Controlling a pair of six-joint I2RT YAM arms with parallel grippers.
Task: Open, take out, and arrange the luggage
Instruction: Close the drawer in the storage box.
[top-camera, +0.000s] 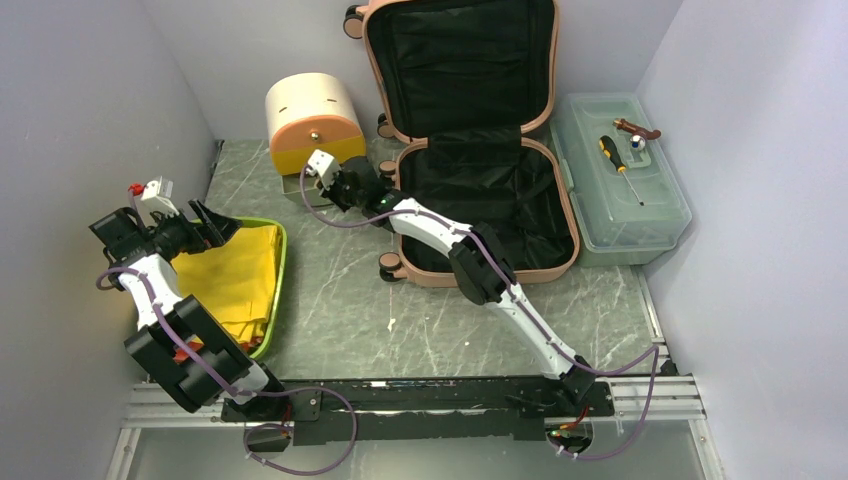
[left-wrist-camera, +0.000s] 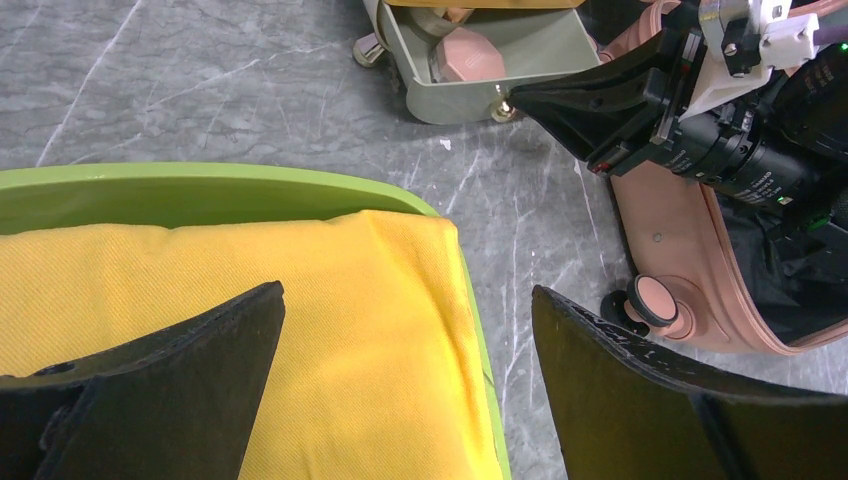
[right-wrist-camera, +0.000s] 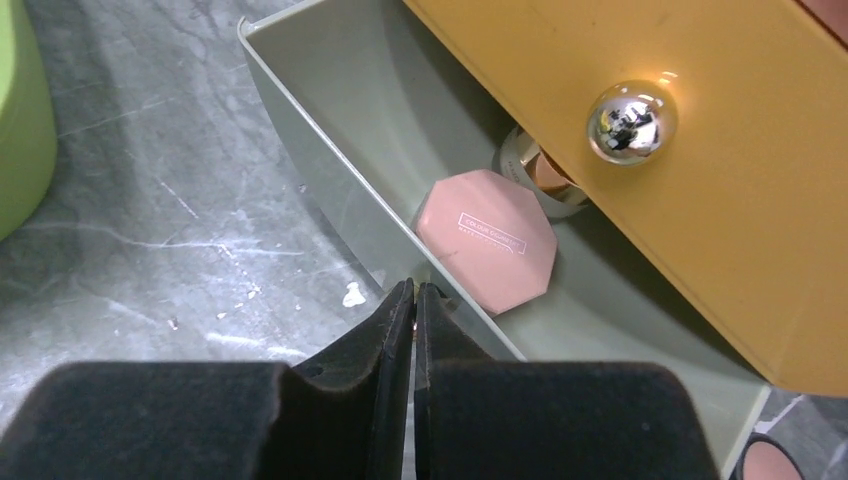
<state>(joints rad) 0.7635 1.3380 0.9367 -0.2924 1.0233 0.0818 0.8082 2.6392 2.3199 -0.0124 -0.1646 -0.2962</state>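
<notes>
Because the luggage (top-camera: 530, 210) is a hard shell with rounded corners, it should handle as stiff and fairly light, with a smooth curved skin likely to slip under the pads, so the raised rim of the flat half is the better place to take hold; the black lining looks soft and would give way. The luggage sits at upper centre of the top view, already open. One half lies flat on the worktop (top-camera: 350, 320) with the lining upward, and the lid (top-camera: 460, 60) stands upright against the rear wall. Its long axis runs across the frame: the wheels (top-camera: 391, 265) point to frame left, toward the cream box (top-camera: 305, 100), and the opposite end lies just beside the toolbox (top-camera: 600, 215) at right. No contents can be made out against the lining. The right gripper (right-wrist-camera: 413, 290) is off the luggage, at the box's pulled-out drawer (right-wrist-camera: 330, 150). Its fingers are pressed nearly together at the small knob on the drawer's front, and whether they nip it cannot be told. The left gripper (left-wrist-camera: 408, 295) hovers at frame left with fingers spread wide, grasping nothing, over the yellow cloth (left-wrist-camera: 250, 260) in the green tray (left-wrist-camera: 200, 185).
</notes>
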